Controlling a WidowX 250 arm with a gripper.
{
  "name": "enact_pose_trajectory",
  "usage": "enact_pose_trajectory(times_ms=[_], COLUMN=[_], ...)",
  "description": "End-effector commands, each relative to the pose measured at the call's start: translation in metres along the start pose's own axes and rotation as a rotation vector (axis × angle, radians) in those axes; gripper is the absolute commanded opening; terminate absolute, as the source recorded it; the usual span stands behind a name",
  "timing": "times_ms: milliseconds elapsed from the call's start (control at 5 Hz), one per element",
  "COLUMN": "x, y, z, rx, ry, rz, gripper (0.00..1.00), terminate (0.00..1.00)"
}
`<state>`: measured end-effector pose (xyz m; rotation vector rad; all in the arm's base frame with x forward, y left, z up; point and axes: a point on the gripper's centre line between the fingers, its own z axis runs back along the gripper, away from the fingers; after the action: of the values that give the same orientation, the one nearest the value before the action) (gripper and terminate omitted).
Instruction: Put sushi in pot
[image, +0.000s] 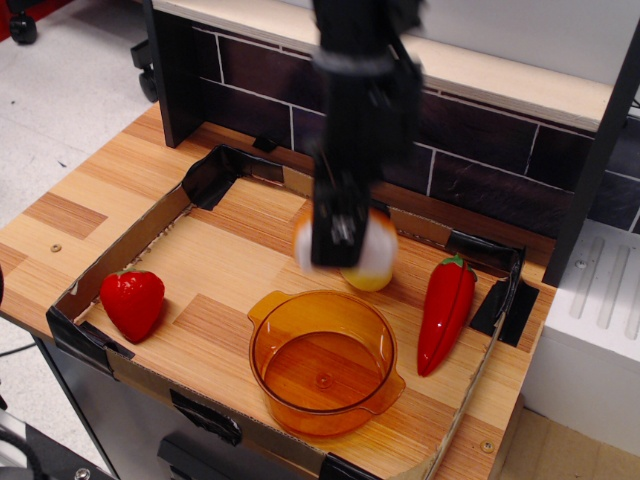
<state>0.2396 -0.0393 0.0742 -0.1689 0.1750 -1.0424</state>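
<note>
My gripper (338, 240) is shut on the sushi (375, 247), a small white toy with an orange edge, and holds it in the air over the middle of the tray, blurred. It hangs just behind and above the far rim of the amber-orange pot (322, 360), which stands upright near the tray's front edge. The pot holds nothing.
A red strawberry (132, 302) lies at the tray's left front. A red chili pepper (446, 310) lies to the right of the pot. A yellow-green potato (366, 282) is mostly hidden behind the gripper. The cardboard tray wall (130, 240) and a dark tiled backsplash (480, 170) border the space.
</note>
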Motion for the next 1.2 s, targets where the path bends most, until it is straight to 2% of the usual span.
enact_pose_trajectory(times_ms=[0, 400, 600, 800, 1000], x=[0.004, -0.002, 0.0, -0.001, -0.002], y=[-0.027, -0.03, -0.023, -0.014, -0.012], z=[-0.016, -0.03, -0.03, -0.034, -0.019], rx=[0.038, 0.059, 0.064, 0.074, 0.082], ry=[0.03, 0.034, 0.033, 0.038, 0.01], rz=[-0.093, -0.097, -0.065, -0.042, -0.038], gripper=[0.0, 0.0, 1.0, 1.0, 1.0], terminate=[0.0, 0.0, 0.0, 0.0, 0.0])
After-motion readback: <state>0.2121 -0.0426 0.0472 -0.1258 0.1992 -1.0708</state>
